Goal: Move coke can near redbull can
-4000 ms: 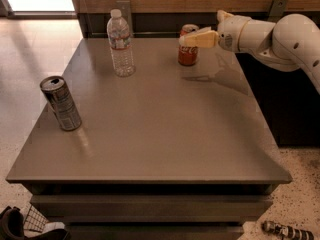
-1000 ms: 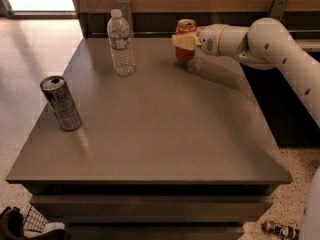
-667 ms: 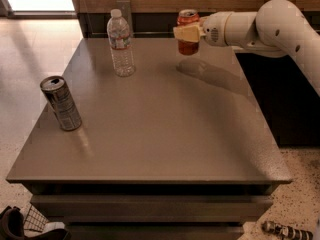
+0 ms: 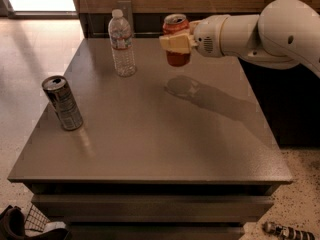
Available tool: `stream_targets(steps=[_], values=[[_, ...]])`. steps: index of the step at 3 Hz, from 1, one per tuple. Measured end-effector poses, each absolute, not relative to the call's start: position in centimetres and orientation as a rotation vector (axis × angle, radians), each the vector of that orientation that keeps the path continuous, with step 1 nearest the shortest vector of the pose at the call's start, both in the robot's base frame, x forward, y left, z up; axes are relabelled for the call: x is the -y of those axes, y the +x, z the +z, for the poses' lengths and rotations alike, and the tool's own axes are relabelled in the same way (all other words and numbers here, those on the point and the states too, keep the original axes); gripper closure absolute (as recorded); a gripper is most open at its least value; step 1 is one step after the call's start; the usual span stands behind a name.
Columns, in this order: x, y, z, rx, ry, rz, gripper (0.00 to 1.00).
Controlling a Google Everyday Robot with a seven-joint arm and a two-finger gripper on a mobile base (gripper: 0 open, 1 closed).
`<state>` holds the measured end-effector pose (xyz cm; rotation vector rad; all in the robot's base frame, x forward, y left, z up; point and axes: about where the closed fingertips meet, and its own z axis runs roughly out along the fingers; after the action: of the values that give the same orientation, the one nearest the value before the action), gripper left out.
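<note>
The red coke can (image 4: 176, 57) with a silver top hangs in the air above the back middle of the table, held upright. My gripper (image 4: 177, 42) is shut on the coke can, reaching in from the right on a white arm; its cream fingers (image 4: 172, 42) wrap the can's middle. The can's shadow lies on the tabletop below it. The slim dark grey-blue redbull can (image 4: 62, 103) stands upright near the table's left edge, well to the left and nearer the front than the coke can.
A clear water bottle (image 4: 122, 44) stands at the back of the grey table (image 4: 165, 144), just left of the held can. A wood-panelled wall runs behind the table. Small objects lie on the floor by the front corners.
My gripper closed on the coke can, lifted it off the back right of the table and carried it leftward and toward the front. The redbull can and bottle have not moved.
</note>
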<state>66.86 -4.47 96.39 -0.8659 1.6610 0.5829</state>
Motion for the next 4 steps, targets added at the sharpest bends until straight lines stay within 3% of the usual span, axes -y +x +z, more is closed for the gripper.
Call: stream_targets(steps=[2, 4], values=[[-2.7, 60.1, 94.7, -1.571, -0.952, 0.717, 1.0], [-9.4, 54.1, 92.2, -1.478, -1.012, 0.968, 1.0]])
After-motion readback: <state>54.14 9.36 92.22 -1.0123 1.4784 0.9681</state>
